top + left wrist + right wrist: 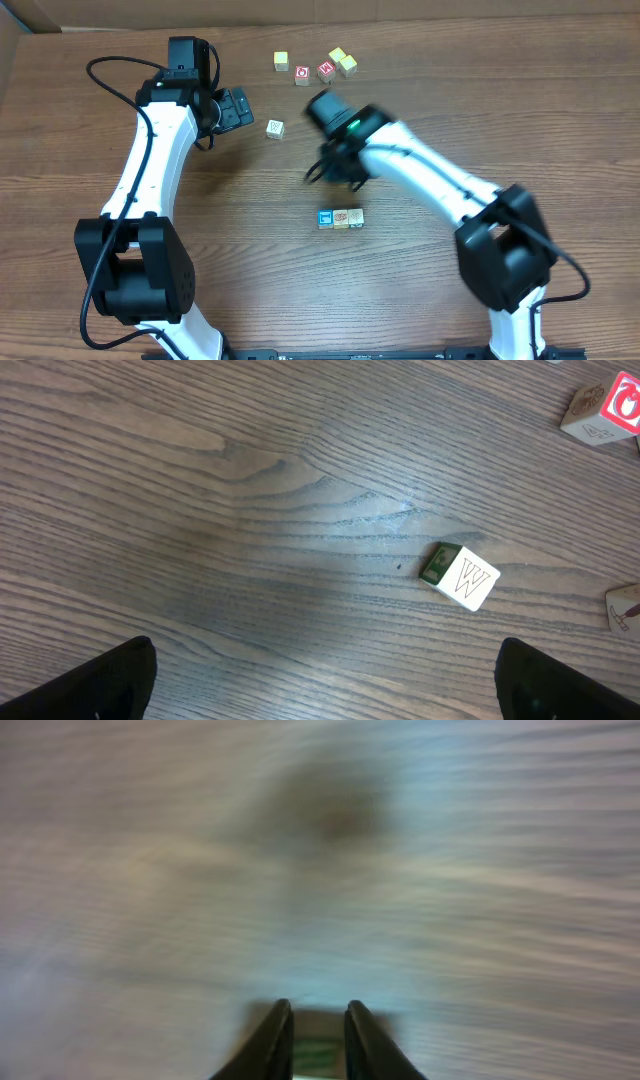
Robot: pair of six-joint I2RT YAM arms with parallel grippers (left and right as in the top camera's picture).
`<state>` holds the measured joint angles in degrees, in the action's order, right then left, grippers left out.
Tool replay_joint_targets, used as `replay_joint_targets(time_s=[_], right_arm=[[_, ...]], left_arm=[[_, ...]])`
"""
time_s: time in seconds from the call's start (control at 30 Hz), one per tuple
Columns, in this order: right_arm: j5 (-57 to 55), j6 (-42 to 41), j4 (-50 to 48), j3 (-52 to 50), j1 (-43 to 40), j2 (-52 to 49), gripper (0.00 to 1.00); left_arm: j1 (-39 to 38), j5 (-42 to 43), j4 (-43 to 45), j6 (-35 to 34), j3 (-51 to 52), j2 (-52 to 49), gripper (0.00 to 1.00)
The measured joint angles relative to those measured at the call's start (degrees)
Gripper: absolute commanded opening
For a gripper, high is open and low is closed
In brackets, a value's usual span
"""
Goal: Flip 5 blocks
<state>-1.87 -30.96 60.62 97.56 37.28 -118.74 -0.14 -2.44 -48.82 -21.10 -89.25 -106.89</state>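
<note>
Wood grain runs across the table [560, 120], and closest to its near edge, about mid-width, you have three blocks in a touching row: a blue-faced block [325, 218] on the left, a tan-printed block [341, 218] in the middle and a pale block [356, 217] on the right. Just beyond that row the right gripper [335, 168] hangs over bare table, smeared by blur. In its wrist view its fingers [275, 1038] stand close together with a narrow gap. A pale, greenish patch shows between them, too blurred for you to tell what it is or whether anything is gripped. Farther on and to the left lies the W block [275, 128], alone. The left wrist view shows it flat on the table with the W on top and a green side face. The left gripper [235, 108] sits near it on the left, its fingers [110, 680] spread wide with nothing between them. Near the far edge you see a cream block [281, 61], then one red-faced cube [302, 75] and a second red-faced cube [326, 71]. Next comes a yellow block [337, 55] touching another yellow block [347, 65] at the cluster's right end.
</note>
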Motion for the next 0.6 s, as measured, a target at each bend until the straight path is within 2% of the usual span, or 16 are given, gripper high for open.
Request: replay_joint_targets(time_s=[0.1, 0.17, 0.27, 0.3, 0.6], right_arm=[[-0.07, 2.12, 2.47, 0.0, -6.84, 0.07, 0.4], [-0.11, 3.3, 4.2, 0.0, -11.96, 0.07, 0.54], [-0.31, 5.46, 6.38, 0.0, -19.06, 0.07, 0.91], [-0.48, 5.92, 6.99, 0.0, -21.33, 0.07, 1.0], [-0.68, 8.28, 7.45, 0.0, -37.46, 0.07, 1.0]], left_arm=[[0.0, -0.02, 0.02, 0.0, 0.0, 0.0, 1.0], [0.0, 0.0, 0.0, 0.0, 0.0, 0.0, 1.0], [0.0, -0.02, 0.0, 0.0, 0.0, 0.0, 1.0], [0.0, -0.02, 0.0, 0.0, 0.0, 0.0, 1.0], [0.0, -0.02, 0.02, 0.0, 0.0, 0.0, 1.0]])
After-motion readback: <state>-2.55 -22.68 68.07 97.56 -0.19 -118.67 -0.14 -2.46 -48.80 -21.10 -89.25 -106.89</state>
